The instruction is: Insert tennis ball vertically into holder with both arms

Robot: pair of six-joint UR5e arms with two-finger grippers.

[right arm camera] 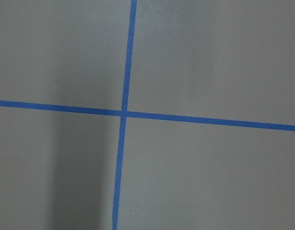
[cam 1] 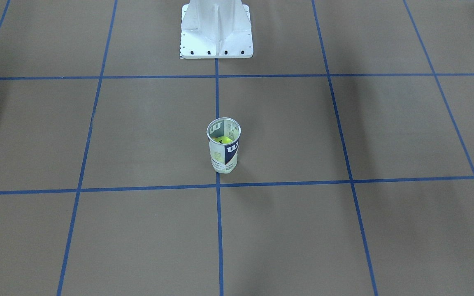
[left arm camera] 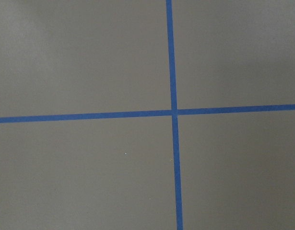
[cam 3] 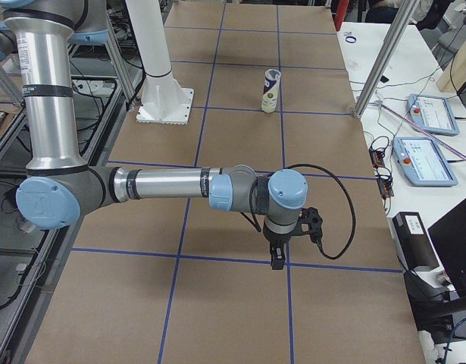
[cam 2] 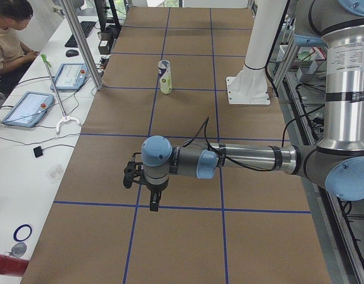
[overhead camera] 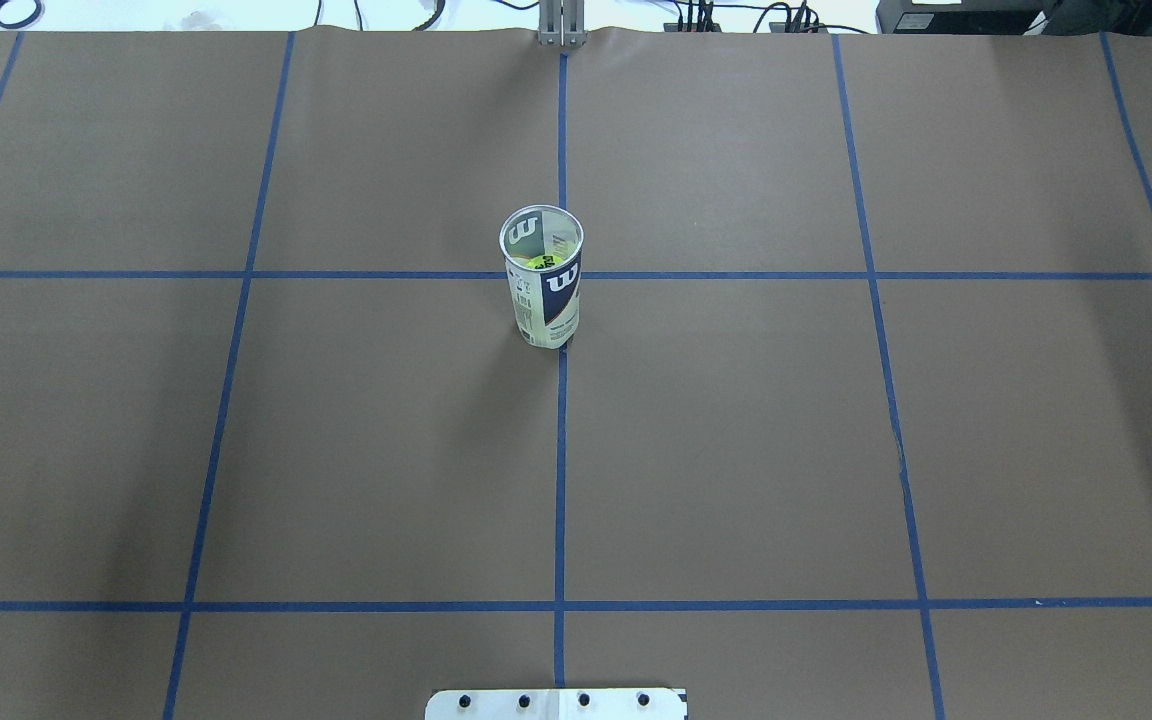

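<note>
On your right wrist camera you see only brown table paper (right arm camera: 209, 182). Two blue tape lines (right arm camera: 123, 113) cross just left of centre. One runs 12 to 6 o'clock, the other 9 to 3 o'clock, dipping slightly rightward. A darker shadow band (right arm camera: 80, 182) lies toward 7 o'clock.
</note>
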